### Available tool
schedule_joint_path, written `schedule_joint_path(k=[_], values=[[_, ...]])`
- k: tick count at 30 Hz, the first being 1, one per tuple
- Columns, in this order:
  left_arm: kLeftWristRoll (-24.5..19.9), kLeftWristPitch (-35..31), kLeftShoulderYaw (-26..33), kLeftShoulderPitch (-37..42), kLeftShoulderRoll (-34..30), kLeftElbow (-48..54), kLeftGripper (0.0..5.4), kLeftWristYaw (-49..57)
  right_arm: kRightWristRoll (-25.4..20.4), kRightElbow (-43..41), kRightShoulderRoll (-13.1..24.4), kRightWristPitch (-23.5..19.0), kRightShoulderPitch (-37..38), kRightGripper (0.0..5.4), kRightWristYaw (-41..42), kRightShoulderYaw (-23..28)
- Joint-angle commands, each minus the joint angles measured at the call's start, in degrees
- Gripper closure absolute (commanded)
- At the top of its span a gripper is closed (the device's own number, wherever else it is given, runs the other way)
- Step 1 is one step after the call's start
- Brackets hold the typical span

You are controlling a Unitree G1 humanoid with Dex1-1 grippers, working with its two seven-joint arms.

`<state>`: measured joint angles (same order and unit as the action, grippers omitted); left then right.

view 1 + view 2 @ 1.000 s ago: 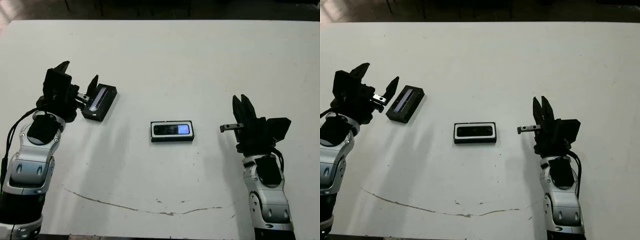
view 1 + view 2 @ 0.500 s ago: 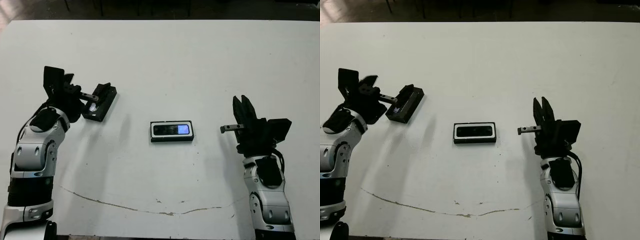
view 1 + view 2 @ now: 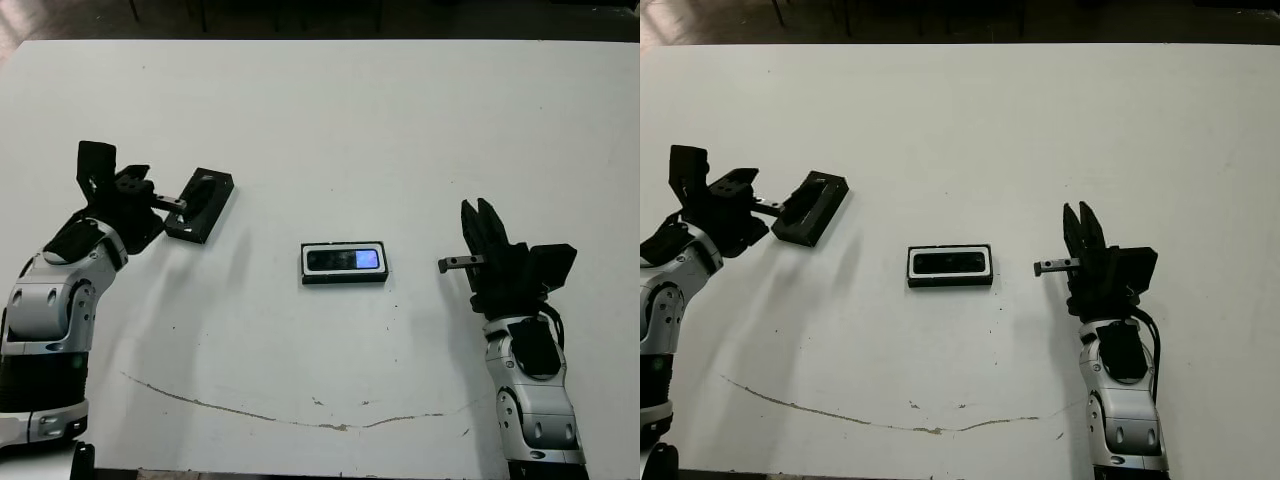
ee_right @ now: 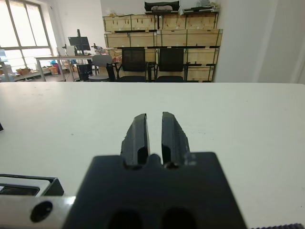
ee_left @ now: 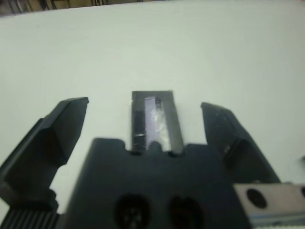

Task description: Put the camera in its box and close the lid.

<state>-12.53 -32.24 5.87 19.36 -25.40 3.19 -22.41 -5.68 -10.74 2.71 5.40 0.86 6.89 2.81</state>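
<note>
The camera point(image 3: 340, 259), a slim black bar with a bluish screen, lies inside the box point(image 3: 304, 263), a shallow black tray with a white lining, at the table's middle. The black lid point(image 3: 208, 198) lies slanted on the table to the left. My left gripper point(image 3: 174, 206) is open at the lid's near end. In the left wrist view the lid point(image 5: 155, 119) lies between the spread fingers point(image 5: 66, 126), with a gap on each side. My right gripper point(image 3: 477, 218) is shut and empty, to the right of the box. A corner of the box point(image 4: 28, 187) shows in the right wrist view.
A thin brown scuff line point(image 3: 270, 415) runs across the white table near its front edge. Beyond the table's far edge, the right wrist view shows chairs point(image 4: 152, 64) and shelves of boxes point(image 4: 162, 36).
My left arm has turned and dropped lower, bringing its open fingers around the lid's near end. The lid, box and camera have stayed put. The right gripper shifted only slightly.
</note>
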Motion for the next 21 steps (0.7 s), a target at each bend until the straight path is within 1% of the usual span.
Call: schedule_joint_path(k=[1,5,10,13,18,21], values=[[2.41,1.12,-2.15,-1.56,-1.58,-0.70,0.02,-1.03,-0.63,-0.01,0.04,-1.17,1.23,5.40,0.09,0.00],[-0.54,-0.24,-1.24,-1.97,0.00,-2.72,0.02,-3.40,-0.93,0.02,-0.03,-0.76,1.43,5.40,0.20,-0.13],[-5.00,-3.16,0.89,-3.42,3.67,-3.89,0.02,-2.87,-0.80,-0.43,0.08,-1.14,1.91,5.40,0.10,-0.32],[-5.92,-4.32,0.72,-4.57,4.39,-2.99,0.02,-2.63,-1.93,-0.60,0.01,-1.68,2.11,5.40,0.52,-0.27],[-5.97,-4.63,0.52,-5.49,4.96,-2.52,0.02,-1.67,-1.70,0.69,0.29,0.07,2.05,5.40,0.86,-0.29],[-5.84,-5.48,0.60,-5.71,5.44,-2.22,0.02,-0.16,-1.64,0.25,0.30,-0.60,2.18,5.40,0.80,-0.32]])
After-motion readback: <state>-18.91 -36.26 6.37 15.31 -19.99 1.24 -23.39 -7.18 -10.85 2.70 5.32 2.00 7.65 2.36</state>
